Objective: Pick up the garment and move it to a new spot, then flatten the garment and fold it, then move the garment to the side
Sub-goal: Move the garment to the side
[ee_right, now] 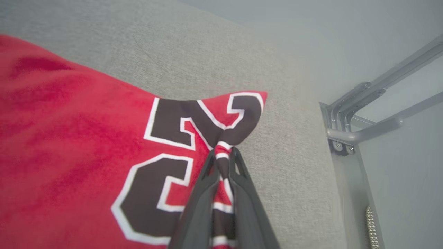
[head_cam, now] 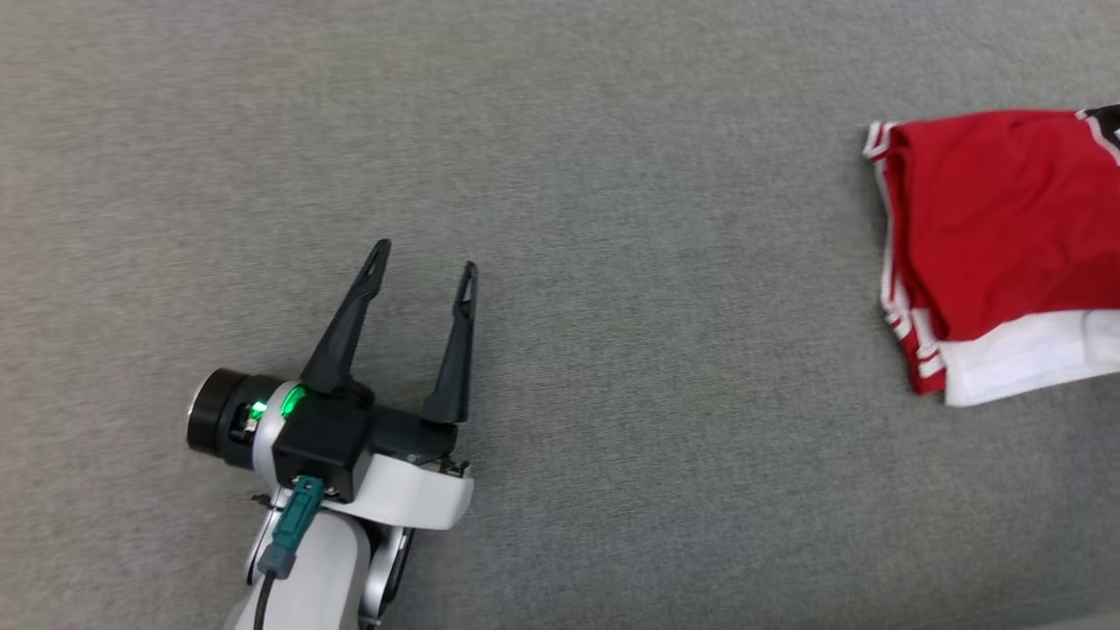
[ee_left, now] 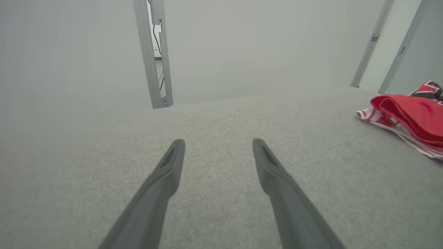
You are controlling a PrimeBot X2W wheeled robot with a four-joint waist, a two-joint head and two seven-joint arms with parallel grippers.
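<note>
1. Gripper states. The right gripper [ee_right: 223, 154] is closed on a pinch of the garment [head_cam: 997, 219], with a bunched ridge of printed fabric caught between its fingertips. The left gripper [head_cam: 425, 256] stands fully open and holds nothing, hovering above bare surface well apart from the cloth.
2. Location of the work. The garment is a red jersey with white and red trim and dark numerals. It lies at the far right of the head view, in stacked layers with a white band along its near edge.
3. Step in hand (a judgement from the layered lay of the cloth). The fold appears done, and the one-handed drag to the side is in progress or about to start.
4. Execution. Pull low and parallel to the surface so the layers slide as one. A high lift from this single pinch point would likely let the stack hang open. Move slowly, because the grip covers a small tuck near one edge and the opposite edge trails free.
5. Surface. The grey woven surface [head_cam: 612, 131] looks rough enough to drag on the bottom layer, so watch for the trim rolling under.
6. Room. A grey metal frame [ee_right: 360, 114] borders the far edge beside the right gripper, and plain pale walls stand behind it. Stop short of that frame.
</note>
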